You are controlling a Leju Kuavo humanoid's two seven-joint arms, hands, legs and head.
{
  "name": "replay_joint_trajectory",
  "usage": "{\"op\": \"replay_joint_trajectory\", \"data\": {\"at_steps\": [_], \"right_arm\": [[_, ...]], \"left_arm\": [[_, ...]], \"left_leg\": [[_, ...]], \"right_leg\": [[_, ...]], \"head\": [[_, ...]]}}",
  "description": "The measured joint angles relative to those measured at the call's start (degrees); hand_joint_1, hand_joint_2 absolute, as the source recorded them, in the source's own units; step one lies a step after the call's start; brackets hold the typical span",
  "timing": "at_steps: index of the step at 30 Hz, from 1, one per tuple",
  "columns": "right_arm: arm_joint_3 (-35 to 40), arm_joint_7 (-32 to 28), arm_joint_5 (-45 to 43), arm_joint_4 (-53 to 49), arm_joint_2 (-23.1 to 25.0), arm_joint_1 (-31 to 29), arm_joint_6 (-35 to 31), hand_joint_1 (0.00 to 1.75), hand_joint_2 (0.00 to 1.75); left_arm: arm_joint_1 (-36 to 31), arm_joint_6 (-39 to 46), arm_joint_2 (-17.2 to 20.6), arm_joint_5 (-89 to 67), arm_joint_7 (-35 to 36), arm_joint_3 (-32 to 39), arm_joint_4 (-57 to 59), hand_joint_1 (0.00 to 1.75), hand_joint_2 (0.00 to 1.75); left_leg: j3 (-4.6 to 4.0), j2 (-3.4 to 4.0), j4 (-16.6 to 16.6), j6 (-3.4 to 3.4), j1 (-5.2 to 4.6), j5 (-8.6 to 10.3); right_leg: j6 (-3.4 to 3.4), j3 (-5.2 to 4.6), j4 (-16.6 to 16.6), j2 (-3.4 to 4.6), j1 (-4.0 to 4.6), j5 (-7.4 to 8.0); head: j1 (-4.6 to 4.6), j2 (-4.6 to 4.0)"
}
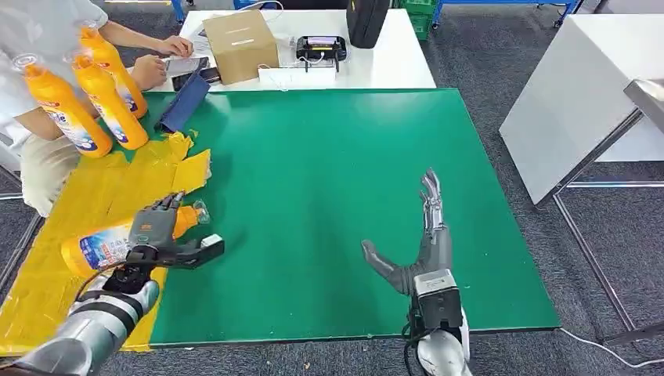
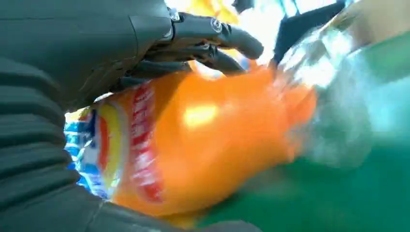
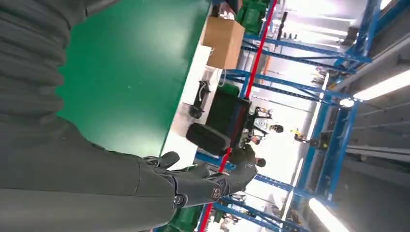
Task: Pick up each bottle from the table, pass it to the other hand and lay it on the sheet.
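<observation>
Bottle (image 1: pixel 102 246), orange with a blue and white label and a clear cap, lies on its side at the near left of the table, over the yellow sheet (image 1: pixel 86 196), with its cap end reaching toward the green table (image 1: pixel 329 172) surface. The robot's left hand (image 1: pixel 160 231) is wrapped over the bottle's upper body near the neck. In the left wrist view the dark fingers (image 2: pixel 212 41) curl over the orange plastic and the thumb sits beneath, so the hand is holding it; whether the bottle already rests fully on the sheet cannot be told.

The right hand (image 1: pixel 419 243) is well apart, over the green surface to the right, flat and spread wide with nothing in it.

At the far left a person (image 1: pixel 47 31) sits by the table, and three more orange bottles (image 1: pixel 86 98) appear upright beside them near the sheet's far end.

Judging by this, the step in hand is the last of one cycle: laying the bottle on the sheet after the hand-over. The next move likely calls for the left hand to open its fingers cleanly so the round bottle does not roll off onto the green, then lift away.
</observation>
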Motion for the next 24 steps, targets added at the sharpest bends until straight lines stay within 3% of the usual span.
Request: {"op": "replay_joint_trajectory", "data": {"at_steps": [5, 10, 13, 16, 21, 24], "right_arm": [[-1.07, 0.02, 0.48, -1.01, -0.42, 2.11, -0.15, 0.00, 1.75], [-1.44, -0.85, 0.66, -2.08, -1.29, 5.20, -0.90, 0.00, 1.75], [-1.49, -1.55, 0.48, -2.82, -1.86, 6.66, -1.38, 0.00, 1.75], [-1.62, -1.79, 0.57, -3.94, -2.67, 8.63, -1.60, 0.00, 1.75], [-1.70, -1.09, 1.70, -6.25, -3.91, 12.39, -1.55, 0.00, 1.75], [-1.88, -1.01, 1.86, -7.67, -4.39, 14.30, -1.55, 0.00, 1.75]], "left_arm": [[8.21, 7.28, -1.79, -0.32, -3.90, 4.39, -12.31, 0.00, 1.75], [17.89, 9.35, -10.50, 14.61, -32.67, 17.86, -36.66, 0.00, 1.75], [21.52, 9.37, -14.71, 25.41, -40.81, 22.95, -45.66, 0.00, 1.75], [26.70, 7.84, -15.01, 36.98, -37.78, 21.74, -53.64, 0.00, 1.75], [35.40, -9.84, -13.01, 57.71, -32.24, 15.37, -62.89, 0.00, 1.75], [38.46, -13.37, -12.33, 60.64, -31.67, 12.98, -65.22, 0.00, 1.75]], "left_leg": [[-0.23, 0.05, 0.04, 0.00, -0.02, -0.01], [-0.67, 0.06, 0.04, 0.02, -0.08, -0.02], [-0.65, 0.20, 0.03, 0.04, -0.09, -0.14], [-0.66, 0.24, 0.03, 0.02, -0.03, -0.16], [-0.68, 0.09, 0.01, 0.00, 0.00, -0.18], [-0.70, 0.09, 0.01, 0.00, -0.03, -0.20]], "right_leg": [[0.02, -0.27, 0.00, 0.01, -0.02, 0.02], [0.04, -0.64, -0.01, 0.04, -0.04, 0.03], [0.04, -0.66, -0.01, 0.12, -0.03, 0.03], [0.03, -0.73, -0.01, 0.14, 0.02, 0.01], [-0.03, -0.71, -0.01, 0.09, 0.04, -0.12], [-0.03, -0.72, -0.01, 0.11, 0.01, -0.12]], "head": [[0.02, 0.00], [0.02, 0.00], [0.02, 0.00], [-0.02, 0.00], [0.00, 0.00], [0.00, 0.00]]}}
